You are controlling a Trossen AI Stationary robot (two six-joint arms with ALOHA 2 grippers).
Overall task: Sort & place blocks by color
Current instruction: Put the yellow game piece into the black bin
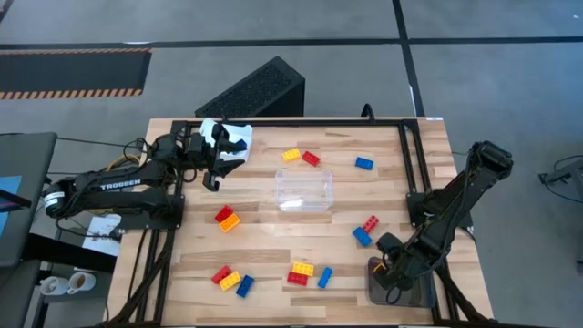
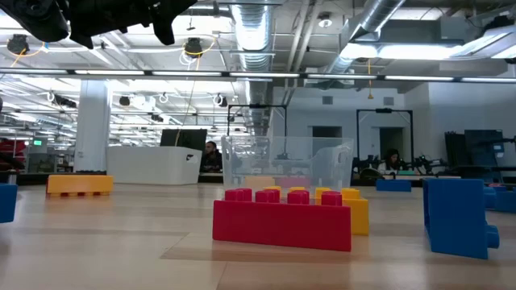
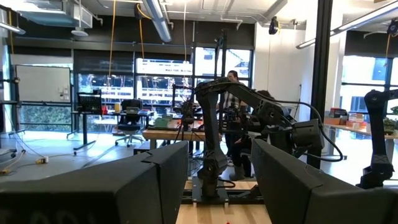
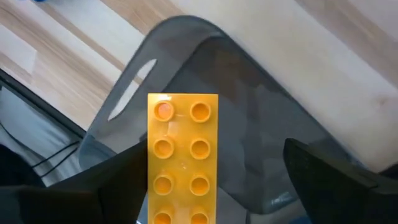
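Observation:
Several small red, blue and yellow-orange blocks lie scattered on the table: a pair on the left, a group near the front, another group beside it, and others behind the clear tray. My right gripper hangs open over the grey tray. One yellow-orange block is studs up above the grey tray's floor, between the open fingers of my right gripper. My left gripper is open and empty, level, beside the white tray. My right gripper stands open from above around the yellow-orange block, which is above the grey tray. One finger is close to the block's long side. I cannot tell whether it touches.
In the low view a red block and a blue block stand close to the camera, with the clear tray behind. A black frame rail runs along the table's right side. People sit in the room beyond.

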